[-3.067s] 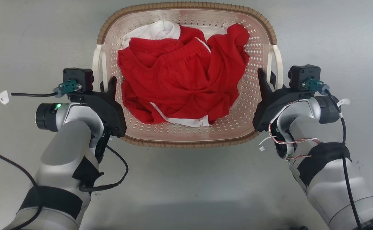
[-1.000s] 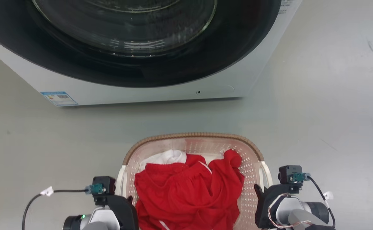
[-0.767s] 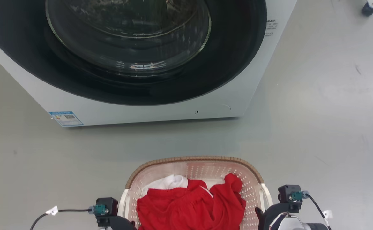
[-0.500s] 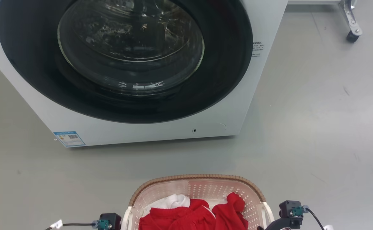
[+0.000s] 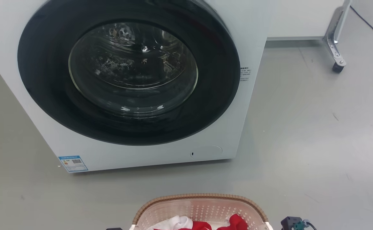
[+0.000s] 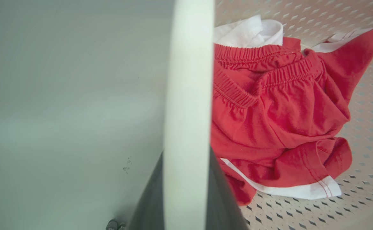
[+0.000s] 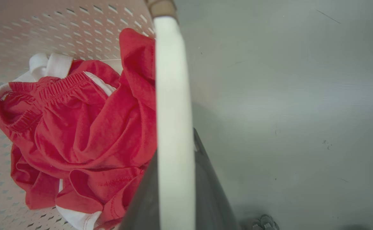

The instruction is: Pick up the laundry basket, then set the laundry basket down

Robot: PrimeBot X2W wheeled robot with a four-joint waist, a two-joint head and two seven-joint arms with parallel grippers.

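1. Camera tipped up: white front-loading washing machine (image 5: 247,95) now in frame; pale pink-beige perforated plastic laundry basket (image 5: 199,199) now at bottom centre.
2. Left claw (image 6: 186,159) and right claw (image 7: 175,150) each clamp a white handle (image 6: 189,80); probably lifted, set-down pending.

Head camera tilted up; washing machine (image 5: 135,83) now shows (laundry basket (image 5: 199,195) at bottom edge).
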